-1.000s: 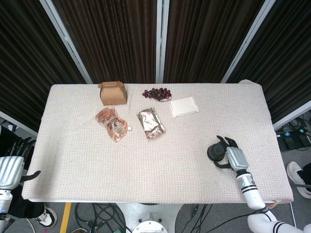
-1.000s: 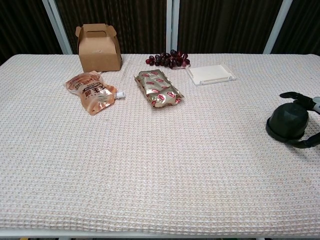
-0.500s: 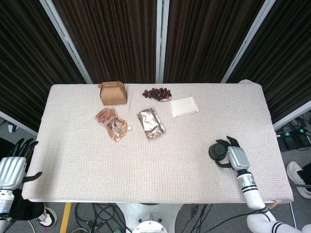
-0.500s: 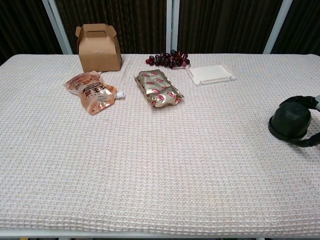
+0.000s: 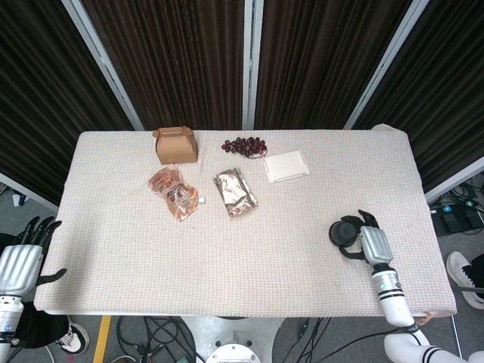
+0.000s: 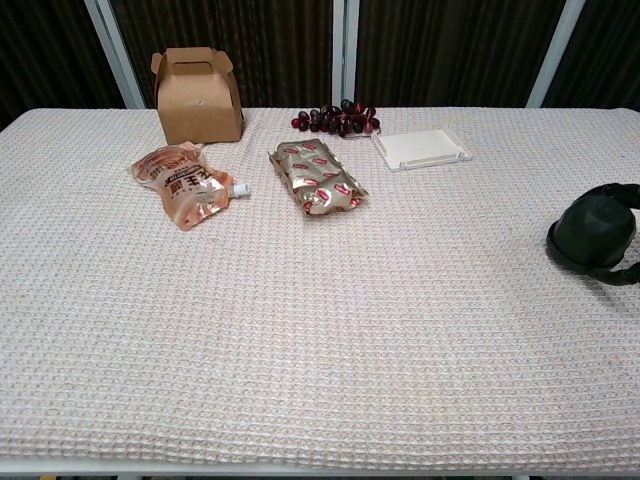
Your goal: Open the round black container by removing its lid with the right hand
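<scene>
The round black container (image 5: 344,231) stands with its lid on near the table's right edge, also seen at the right border of the chest view as a dark dome, the container (image 6: 592,232). My right hand (image 5: 372,243) wraps it from the right, its black fingers (image 6: 612,191) curling over the top and the thumb under the near side. My right hand (image 6: 627,272) is mostly cut off by the frame edge there. My left hand (image 5: 20,263) hangs off the table's left front corner, fingers apart and holding nothing.
At the back of the woven cloth (image 5: 249,249) are a brown carton (image 5: 175,144), grapes (image 5: 244,145) and a white tray (image 5: 286,165). An orange pouch (image 5: 175,193) and a gold snack bag (image 5: 234,192) lie left of centre.
My right hand and the black container have slid together a little toward the table's right edge. The left hand has sunk slightly lower at the left.
</scene>
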`<move>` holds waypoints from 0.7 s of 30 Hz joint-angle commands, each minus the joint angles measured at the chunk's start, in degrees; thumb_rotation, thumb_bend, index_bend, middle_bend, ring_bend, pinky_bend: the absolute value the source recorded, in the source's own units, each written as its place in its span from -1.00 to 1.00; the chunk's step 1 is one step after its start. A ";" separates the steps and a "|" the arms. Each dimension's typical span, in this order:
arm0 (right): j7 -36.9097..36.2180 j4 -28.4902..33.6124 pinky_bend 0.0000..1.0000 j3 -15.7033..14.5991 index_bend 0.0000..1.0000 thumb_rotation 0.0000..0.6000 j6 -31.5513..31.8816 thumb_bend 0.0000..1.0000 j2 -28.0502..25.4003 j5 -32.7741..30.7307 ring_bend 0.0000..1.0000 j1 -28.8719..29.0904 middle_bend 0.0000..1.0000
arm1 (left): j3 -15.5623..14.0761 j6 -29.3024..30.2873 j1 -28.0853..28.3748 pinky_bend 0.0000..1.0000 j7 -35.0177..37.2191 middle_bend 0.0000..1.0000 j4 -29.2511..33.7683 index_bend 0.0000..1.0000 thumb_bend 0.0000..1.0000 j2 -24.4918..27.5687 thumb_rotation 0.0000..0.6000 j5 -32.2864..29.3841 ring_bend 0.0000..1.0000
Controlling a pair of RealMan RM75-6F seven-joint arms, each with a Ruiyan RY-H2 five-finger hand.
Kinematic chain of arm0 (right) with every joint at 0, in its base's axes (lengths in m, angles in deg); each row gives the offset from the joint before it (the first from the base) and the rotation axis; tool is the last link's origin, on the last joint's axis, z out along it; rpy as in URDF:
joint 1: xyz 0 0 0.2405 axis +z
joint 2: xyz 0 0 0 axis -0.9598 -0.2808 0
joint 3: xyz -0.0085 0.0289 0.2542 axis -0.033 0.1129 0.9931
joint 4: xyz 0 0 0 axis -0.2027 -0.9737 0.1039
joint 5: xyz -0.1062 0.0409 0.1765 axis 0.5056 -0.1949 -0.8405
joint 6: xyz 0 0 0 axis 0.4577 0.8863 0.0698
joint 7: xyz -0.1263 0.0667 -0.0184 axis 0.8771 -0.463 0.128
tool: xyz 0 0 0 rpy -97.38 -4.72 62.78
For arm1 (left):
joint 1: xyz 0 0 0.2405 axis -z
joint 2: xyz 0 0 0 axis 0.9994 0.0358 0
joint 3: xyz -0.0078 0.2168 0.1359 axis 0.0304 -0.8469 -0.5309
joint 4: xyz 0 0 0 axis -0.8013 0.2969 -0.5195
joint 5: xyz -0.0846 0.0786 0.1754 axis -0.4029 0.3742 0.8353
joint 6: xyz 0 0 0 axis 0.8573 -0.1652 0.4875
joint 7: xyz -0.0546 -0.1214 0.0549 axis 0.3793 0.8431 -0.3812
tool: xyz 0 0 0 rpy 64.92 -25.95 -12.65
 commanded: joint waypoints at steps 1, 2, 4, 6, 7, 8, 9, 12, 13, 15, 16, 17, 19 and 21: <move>-2.70 -0.17 -1.00 0.59 -0.19 1.00 1.91 -0.53 0.12 1.04 -0.86 -0.12 -0.08 | -0.02 -0.07 0.04 -0.54 -0.06 -0.87 0.05 -0.78 -0.96 0.03 1.00 0.02 -1.00; -3.59 0.05 -1.00 0.79 -0.17 1.00 2.40 -0.53 0.02 1.29 -0.84 -0.09 -0.07 | -0.02 -0.10 0.07 -0.54 -0.10 -0.87 0.09 -0.78 -0.96 0.03 1.00 0.02 -1.00; -5.48 1.15 -1.00 1.25 -0.15 1.00 3.18 -0.53 -0.56 1.91 -0.82 0.20 -0.04 | -0.03 -0.16 0.11 -0.54 -0.15 -0.87 0.16 -0.78 -0.96 0.02 1.00 0.04 -1.00; -6.71 2.72 -1.00 1.79 -0.14 1.00 3.78 -0.53 -1.41 2.43 -0.81 0.61 -0.03 | -0.05 -0.19 0.15 -0.54 -0.21 -0.87 0.22 -0.78 -0.96 0.02 1.00 0.10 -1.00; -7.47 4.15 -1.00 2.24 -0.14 1.00 4.16 -0.53 -2.15 2.70 -0.80 0.91 -0.03 | -0.06 -0.21 0.17 -0.54 -0.24 -0.87 0.27 -0.78 -0.96 0.02 1.00 0.11 -1.00; -8.26 5.58 -1.00 2.62 -0.13 1.00 4.33 -0.53 -2.83 2.82 -0.80 1.12 -0.03 | -0.07 -0.21 0.17 -0.54 -0.26 -0.87 0.30 -0.78 -0.96 0.02 1.00 0.10 -1.00; -9.14 7.26 -1.00 3.02 -0.13 1.00 4.41 -0.52 -3.68 2.89 -0.80 1.32 -0.02 | -0.06 -0.22 0.19 -0.54 -0.30 -0.87 0.37 -0.78 -0.96 0.04 1.00 0.10 -1.00; -10.53 13.49 -1.00 4.86 -0.10 1.00 5.81 -0.51 -6.94 3.49 -0.77 2.01 -0.01 | -0.04 -0.21 0.25 -0.54 -0.48 -0.87 0.63 -0.78 -0.96 0.18 1.00 0.16 -1.00; -10.25 16.23 -1.00 5.66 -0.09 1.00 6.95 -0.50 -8.39 4.11 -0.77 2.26 0.00 | -0.03 -0.22 0.30 -0.53 -0.58 -0.87 0.74 -0.78 -0.96 0.24 1.00 0.22 -1.00; -9.14 20.67 -1.00 6.71 -0.07 1.00 9.07 -0.50 -10.73 5.52 -0.75 2.51 0.01 | -0.02 -0.21 0.37 -0.53 -0.76 -0.87 0.93 -0.78 -0.96 0.29 1.00 0.31 -1.00; -7.93 23.46 -1.00 7.24 -0.07 1.00 10.72 -0.50 -12.18 6.66 -0.75 2.51 0.01 | 0.01 -0.26 0.44 -0.53 -0.87 -0.87 1.05 -0.78 -0.96 0.25 1.00 0.33 -1.00; -6.92 25.34 -1.00 7.54 -0.06 1.00 11.91 -0.50 -13.09 7.44 -0.75 2.43 0.01 | 0.03 -0.32 0.49 -0.53 -0.94 -0.87 1.12 -0.78 -0.96 0.19 1.00 0.31 -1.00; -4.60 28.32 -1.00 7.72 -0.05 1.00 14.03 -0.50 -14.34 8.59 -0.74 2.05 0.03 | 0.00 -0.49 0.57 -0.54 -0.98 -0.87 1.14 -0.78 -0.96 -0.01 1.00 0.26 -1.00; -2.45 28.03 -0.99 7.10 -0.04 1.00 14.41 -0.50 -14.08 8.32 -0.73 1.64 0.04 | -0.10 -0.63 0.62 -0.53 -0.94 -0.87 1.06 -0.78 -0.96 -0.20 1.00 0.31 -1.00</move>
